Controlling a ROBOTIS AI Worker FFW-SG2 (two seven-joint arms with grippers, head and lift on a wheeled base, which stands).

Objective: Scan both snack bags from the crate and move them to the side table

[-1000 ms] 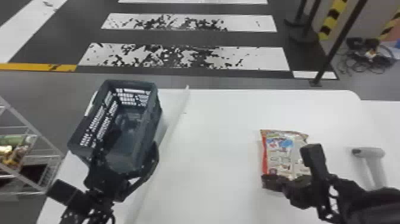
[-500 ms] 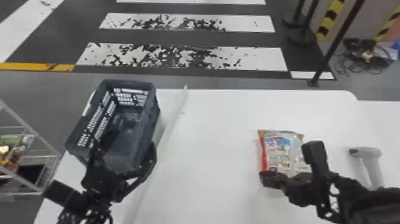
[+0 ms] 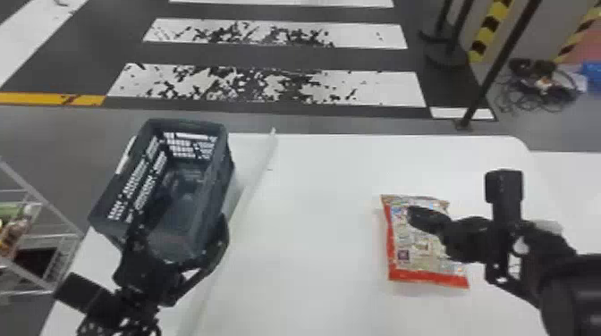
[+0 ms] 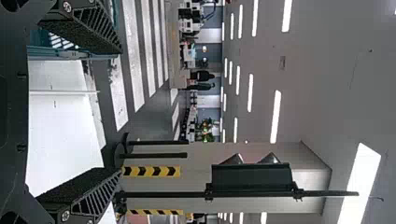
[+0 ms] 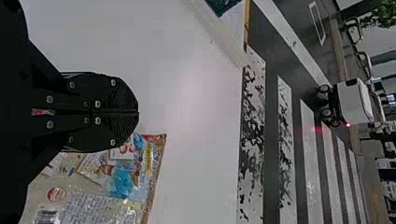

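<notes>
The white table (image 3: 331, 192) is under the right gripper (image 5: 136, 112). The dark crate (image 3: 223, 183) is far off to that gripper's left, and the left gripper (image 4: 119, 112) waits at the crate's near end with its fingers spread apart. The right gripper has its fingers pressed together and holds nothing.

A snack bag (image 3: 416, 250) lies flat on the table, just under and on the near side of the right fingertips. That gripper has moved from the bag's near edge to over its far part, so the red near edge now shows. The bag isn't held, so it likely still has to be picked up again. The pale scanner (image 3: 543, 226) peeks out behind the right arm.
</notes>
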